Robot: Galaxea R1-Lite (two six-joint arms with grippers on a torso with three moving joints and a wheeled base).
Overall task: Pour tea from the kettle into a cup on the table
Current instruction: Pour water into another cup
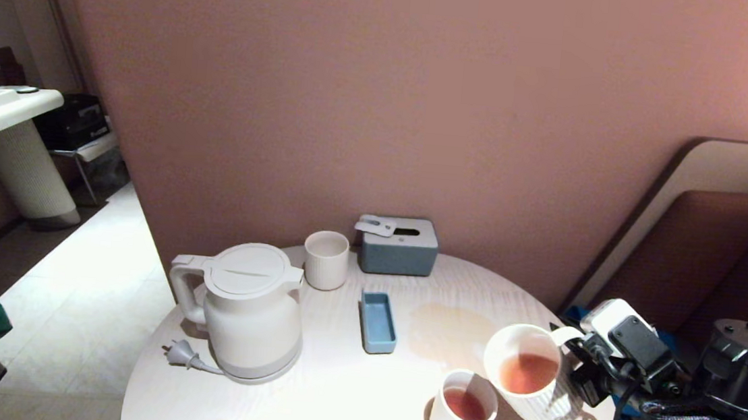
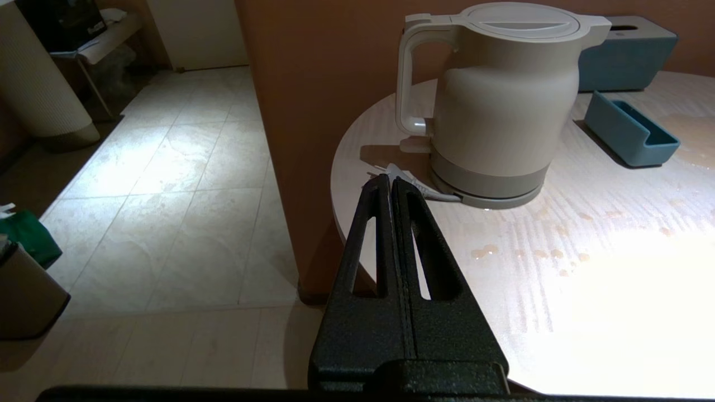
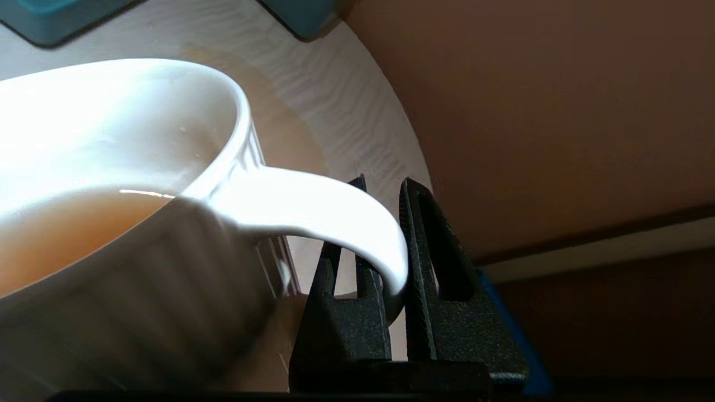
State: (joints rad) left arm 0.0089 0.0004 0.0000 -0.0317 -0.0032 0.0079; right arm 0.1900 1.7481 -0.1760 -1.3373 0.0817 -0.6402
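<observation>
While the kettle (image 1: pixel 250 311) stood upright, well right of it the right gripper (image 3: pixel 391 245) pinched the tilted cup's (image 1: pixel 525 372) handle; left gripper (image 2: pixel 391 187) closed, empty

Left pincer (image 2: pixel 391 184): you see it closed, near the kettle (image 2: pixel 497 100).
Blue tray (image 2: pixel 628 129): beside the kettle on the surface (image 2: pixel 586 251).

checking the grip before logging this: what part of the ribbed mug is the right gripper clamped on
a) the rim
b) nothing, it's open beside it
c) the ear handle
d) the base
c: in the right wrist view the right gripper is shut on the ribbed mug by its ear handle, one finger either side.
</observation>
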